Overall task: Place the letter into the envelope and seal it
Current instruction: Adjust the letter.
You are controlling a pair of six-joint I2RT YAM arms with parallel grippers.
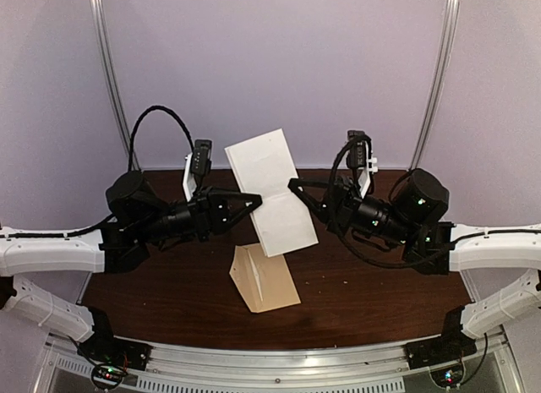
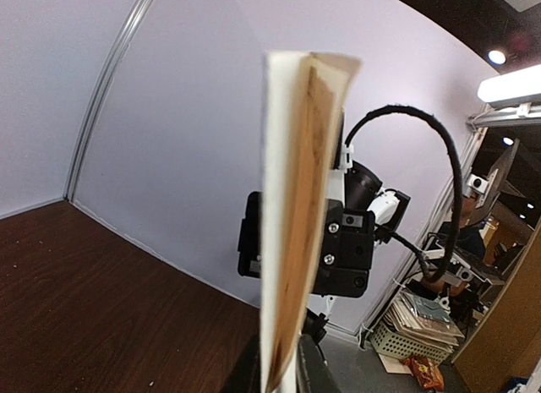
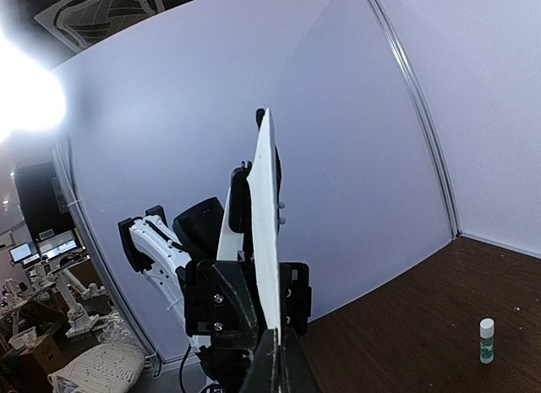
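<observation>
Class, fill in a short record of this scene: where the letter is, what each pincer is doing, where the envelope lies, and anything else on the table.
letter: held in the air above the table
left pincer: part open at the letter's left edge
right pincer: shut on its right edge
envelope: lying flat on the table, touched by neither pincer
other: small bottle standing on the table

Letter (image 1: 272, 190) and envelope (image 1: 269, 279) are matt paper, table (image 1: 169, 292) wood
</observation>
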